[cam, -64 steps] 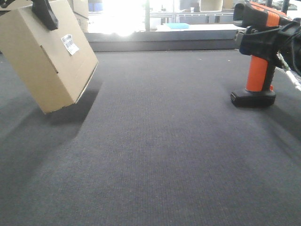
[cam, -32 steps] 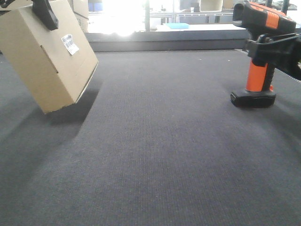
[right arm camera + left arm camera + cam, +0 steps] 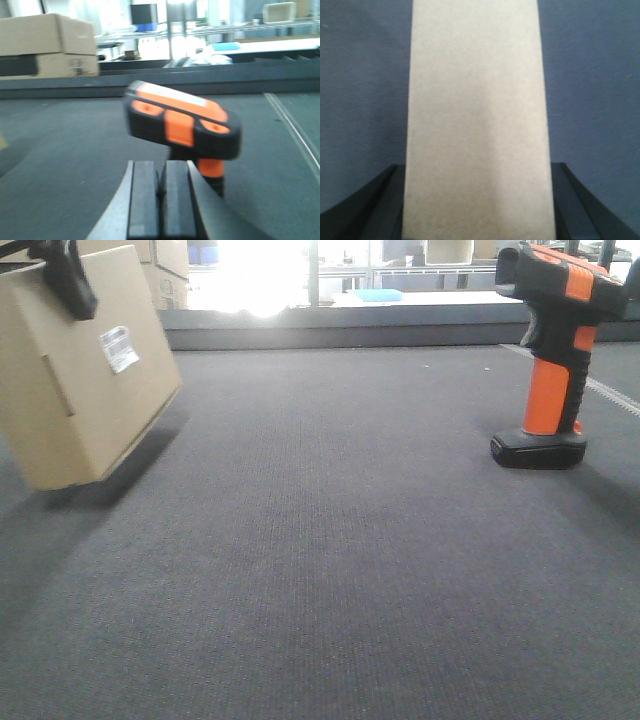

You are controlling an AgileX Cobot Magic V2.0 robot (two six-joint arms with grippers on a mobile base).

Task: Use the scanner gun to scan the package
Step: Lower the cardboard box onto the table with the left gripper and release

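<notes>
In the left wrist view the left gripper is clamped on the package: its two dark fingers press against the box's opposite sides, and the plain tan face of the cardboard fills the space between them and runs on beyond their tips, with grey carpet to either side. From the front, that gripper grips the package near its upper edge, so the box hangs below the fingers, tilted, its lower corner close over the carpet with a shadow underneath; whether the corner touches the floor cannot be told. A small white barcode label sits on the box face just below and beside the gripping finger. In the right wrist view the right gripper has its two black pads pressed together with nothing between them. Just beyond their tips stands the scanner gun, free of the fingers, slightly blurred, its black and orange head above them. The front view shows the scanner gun upright on its flat black foot. Farther past the pads, to their left, lies a cardboard box with a dark printed band.
</notes>
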